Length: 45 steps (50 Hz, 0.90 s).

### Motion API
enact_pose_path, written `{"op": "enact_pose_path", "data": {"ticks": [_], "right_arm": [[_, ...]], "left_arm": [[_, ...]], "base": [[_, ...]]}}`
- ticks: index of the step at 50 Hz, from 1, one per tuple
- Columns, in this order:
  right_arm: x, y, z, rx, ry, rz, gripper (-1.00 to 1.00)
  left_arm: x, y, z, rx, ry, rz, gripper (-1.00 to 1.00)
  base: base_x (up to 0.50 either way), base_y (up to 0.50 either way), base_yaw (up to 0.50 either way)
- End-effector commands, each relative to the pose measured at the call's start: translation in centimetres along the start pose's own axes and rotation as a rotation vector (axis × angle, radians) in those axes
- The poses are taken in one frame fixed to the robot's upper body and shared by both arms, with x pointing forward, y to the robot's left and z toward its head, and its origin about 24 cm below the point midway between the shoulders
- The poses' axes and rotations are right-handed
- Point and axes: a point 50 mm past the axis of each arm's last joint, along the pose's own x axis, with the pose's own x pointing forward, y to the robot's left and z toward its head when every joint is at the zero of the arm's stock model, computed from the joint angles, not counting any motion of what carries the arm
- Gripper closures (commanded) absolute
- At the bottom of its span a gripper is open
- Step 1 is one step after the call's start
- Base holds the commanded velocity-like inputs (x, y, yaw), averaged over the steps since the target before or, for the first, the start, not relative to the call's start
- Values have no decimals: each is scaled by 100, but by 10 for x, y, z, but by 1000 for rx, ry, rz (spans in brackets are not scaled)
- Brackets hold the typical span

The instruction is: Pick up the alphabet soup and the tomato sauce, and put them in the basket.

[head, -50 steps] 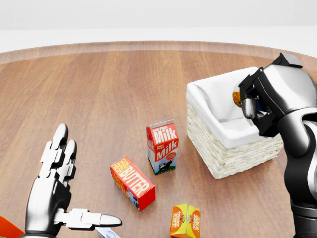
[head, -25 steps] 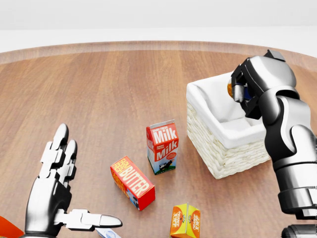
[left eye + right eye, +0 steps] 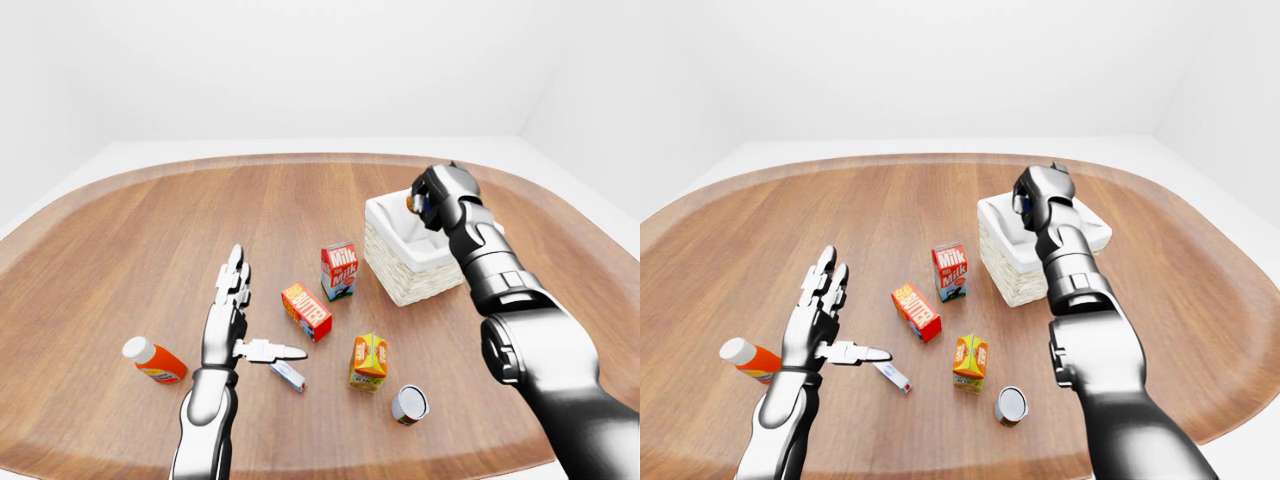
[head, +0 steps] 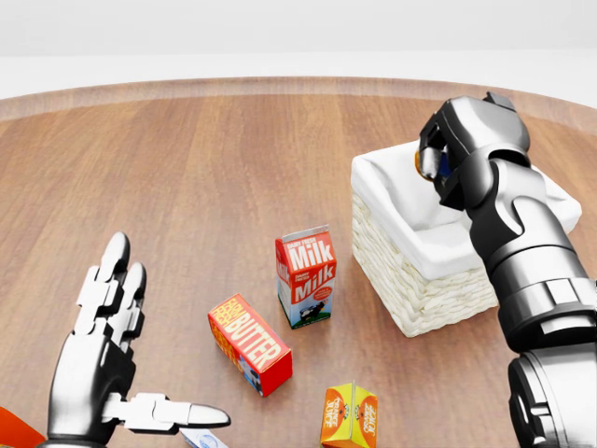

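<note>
1. Right hand [image 4: 437,161] is closed on a small can, only partly visible between the fingers; which of the two cans it is cannot be read. It hangs over the basket [image 4: 410,280], above the white liner.
2. Left hand [image 4: 112,369] is open, fingers spread, holding nothing, low near the worktop's [image 4: 205,177] near-left edge.
3. Step in hand, judged: delivery of the first can into the basket.
4. Next move calls for lowering the hand inside the basket walls, then releasing.
5. Second can [image 3: 409,404] stands upright near the worktop's near edge, well apart from the basket, beside the orange carton [image 3: 368,361]. It needs a separate grasp.
</note>
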Motion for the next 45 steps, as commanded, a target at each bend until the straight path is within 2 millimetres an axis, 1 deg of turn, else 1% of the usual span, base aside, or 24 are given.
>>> {"op": "enact_pose_path", "data": {"ticks": [1,7,8,15,19,25,31,37,41,45], "right_arm": [[5,-8,6,35,19,-41,100],[4,-4,5,19,29,-42,100],[4,-4,4,42,35,-50,100],[3,6,7,53,40,-25,100],[3,5,9,48,37,-34,100],[4,2,2,59,56,-60,100],[4,0,0,44,59,-88,100],[3,2,2,16,52,-93,100],[4,1,8,-5,33,-92,100],[3,8,11,-19,27,-80,100]], "left_arm": [[3,3,1,16,-6,37,-100],[3,3,0,16,-1,38,-100],[4,3,1,17,-7,38,-100],[4,3,1,15,-5,39,-100],[4,3,2,14,-12,39,-100],[4,3,0,13,-4,36,-100],[3,3,-1,11,0,33,-100],[3,2,0,12,-2,31,-100],[3,2,2,12,-10,29,-100],[3,2,2,11,-11,27,-100]], "base": [[0,0,0],[0,0,0],[0,0,0],[0,0,0],[0,0,0],[0,0,0],[0,0,0],[0,0,0],[0,0,0],[0,0,0]]}}
